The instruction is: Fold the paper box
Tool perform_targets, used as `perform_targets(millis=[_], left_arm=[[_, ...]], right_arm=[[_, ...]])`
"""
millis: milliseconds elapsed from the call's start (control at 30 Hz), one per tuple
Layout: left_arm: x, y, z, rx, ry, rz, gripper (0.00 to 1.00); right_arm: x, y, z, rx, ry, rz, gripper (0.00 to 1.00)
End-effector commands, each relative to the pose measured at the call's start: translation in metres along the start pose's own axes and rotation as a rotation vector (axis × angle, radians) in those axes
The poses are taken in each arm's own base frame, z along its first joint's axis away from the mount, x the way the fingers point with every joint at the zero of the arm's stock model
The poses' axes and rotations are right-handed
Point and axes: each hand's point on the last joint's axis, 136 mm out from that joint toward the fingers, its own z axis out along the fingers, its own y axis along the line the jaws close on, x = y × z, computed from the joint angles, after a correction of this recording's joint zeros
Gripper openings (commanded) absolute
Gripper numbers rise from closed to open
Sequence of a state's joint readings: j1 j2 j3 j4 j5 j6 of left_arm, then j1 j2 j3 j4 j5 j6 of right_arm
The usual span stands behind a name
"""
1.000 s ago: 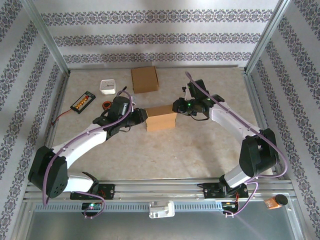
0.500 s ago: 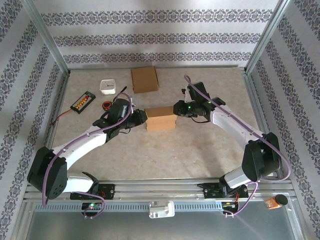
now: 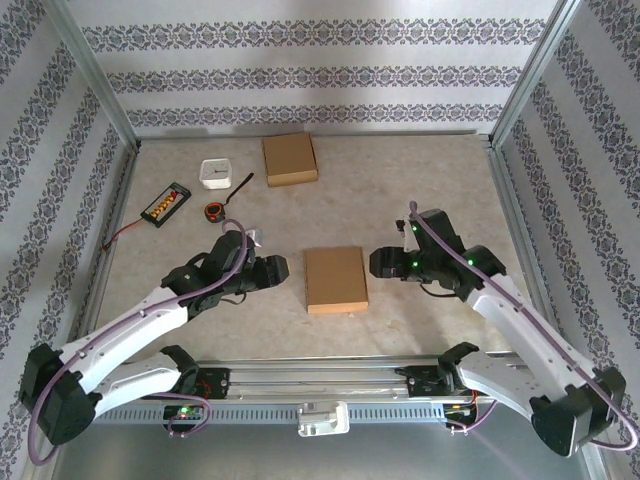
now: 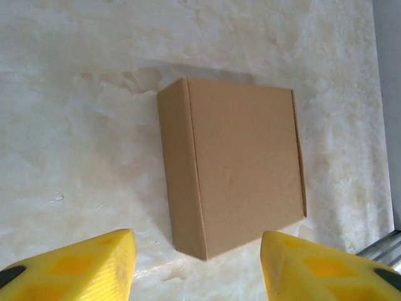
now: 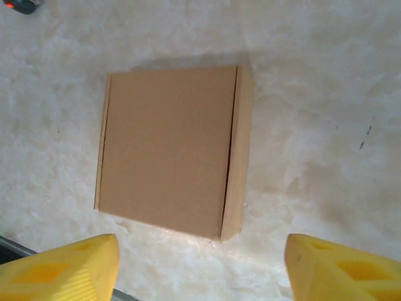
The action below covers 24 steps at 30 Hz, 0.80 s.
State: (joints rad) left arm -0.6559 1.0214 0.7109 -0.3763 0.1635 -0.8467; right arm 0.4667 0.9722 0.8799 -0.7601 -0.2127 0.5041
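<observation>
Top external, closed paper box [image 3: 336,280] lying flat, long axis roughly near-to-far

We see the paper box [image 3: 336,280] folded shut into a flat, nearly square pack of plain brown cardboard. It lies with its broad face up on the pale marbled surface [image 3: 430,190]. From above, it sits a little toward 6 o'clock from the surface's middle, its edges nearly square to the frame. In the left wrist view a shallow side wall shows along its 9 o'clock edge, with a fold seam near 3 o'clock.
</observation>
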Motion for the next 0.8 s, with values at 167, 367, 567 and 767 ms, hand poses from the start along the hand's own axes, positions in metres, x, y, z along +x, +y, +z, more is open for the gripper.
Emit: perform_targets(millis=[167, 367, 567, 767], left_arm=[[0.036, -0.012, 0.069, 0.011, 0.137, 0.039, 0.66], [0.052, -0.033, 0.117, 0.051, 0.185, 0.046, 0.66], [0.053, -0.048, 0.152, 0.085, 0.187, 0.006, 0.42], [0.019, -0.073, 0.192, 0.089, 0.109, 0.089, 0.38]], right_arm=[[0.023, -0.01, 0.066, -0.047, 0.111, 0.113, 0.73], [0.039, 0.001, 0.104, -0.112, 0.184, 0.164, 0.61], [0.03, -0.01, 0.123, -0.054, 0.158, 0.222, 0.44], [-0.016, -0.046, 0.138, 0.052, 0.068, 0.256, 0.43]])
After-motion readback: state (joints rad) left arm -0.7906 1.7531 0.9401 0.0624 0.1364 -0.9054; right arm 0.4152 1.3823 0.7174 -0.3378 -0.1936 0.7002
